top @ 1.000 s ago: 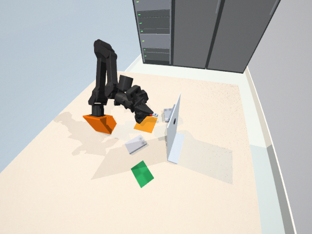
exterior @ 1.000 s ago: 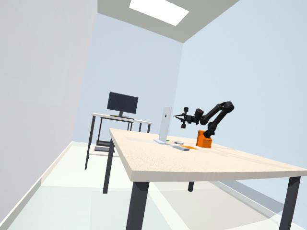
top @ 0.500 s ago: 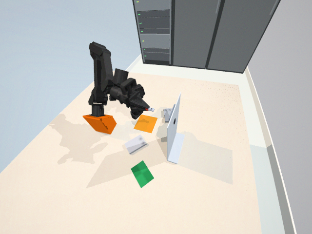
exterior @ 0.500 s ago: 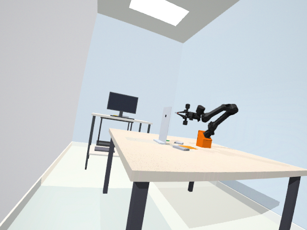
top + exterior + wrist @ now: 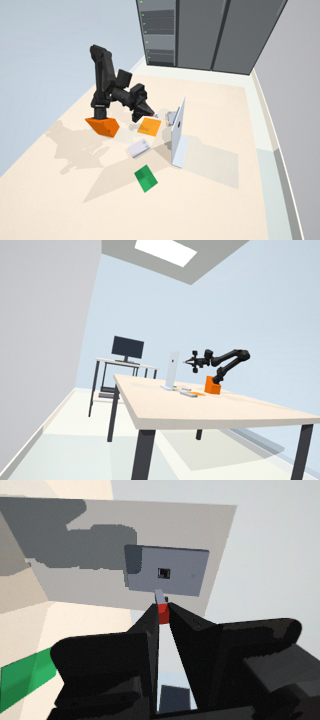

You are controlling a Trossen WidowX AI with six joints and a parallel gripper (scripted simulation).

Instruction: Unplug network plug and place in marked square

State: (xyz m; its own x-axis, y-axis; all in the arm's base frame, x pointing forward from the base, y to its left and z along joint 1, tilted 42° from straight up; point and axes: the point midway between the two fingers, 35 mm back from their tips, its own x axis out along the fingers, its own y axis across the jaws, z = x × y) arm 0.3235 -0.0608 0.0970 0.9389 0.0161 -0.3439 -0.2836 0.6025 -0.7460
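Note:
My gripper is shut on the network plug, which has a red part between the fingertips and a pale part pointing forward. The plug is out of the socket, whose dark opening shows in the faceplate on the upright panel. A gap separates plug and panel. The plug is high above the table. An orange square and a green patch lie on the table; the views do not say which is the marked square.
One pale grey box lies between the orange square and the green patch. Another grey box lies beside the panel's far end in the top view. The arm's orange base stands left of the orange square in the top view.

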